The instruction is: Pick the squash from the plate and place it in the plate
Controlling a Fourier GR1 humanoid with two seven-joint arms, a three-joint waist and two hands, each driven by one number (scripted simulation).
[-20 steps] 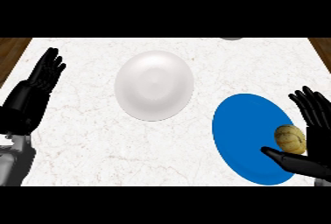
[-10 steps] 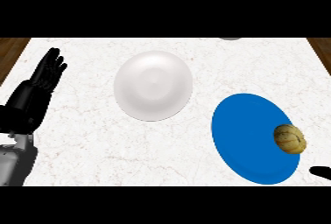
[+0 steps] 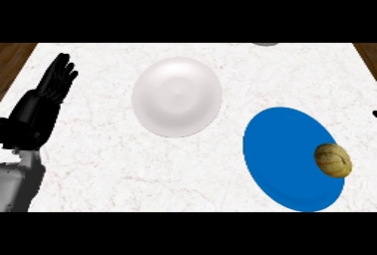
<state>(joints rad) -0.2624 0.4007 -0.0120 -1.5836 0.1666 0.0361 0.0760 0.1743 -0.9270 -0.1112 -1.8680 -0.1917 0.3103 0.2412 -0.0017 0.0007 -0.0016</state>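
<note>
On the blue plate: squash at right rim, not yet picked.
Left hand rests spread at left edge; right hand out of view. Next: grasp squash, carry to white plate.

1. Two plates are counted on the counter: one white plate and one blue plate.
2. One squash is counted, lying at the right rim of the blue plate.
3. One hand is counted in full, the left hand, at the view's left edge.
4. One grey object is noted at the counter's far edge; it is cut off and its kind cannot be told.
</note>
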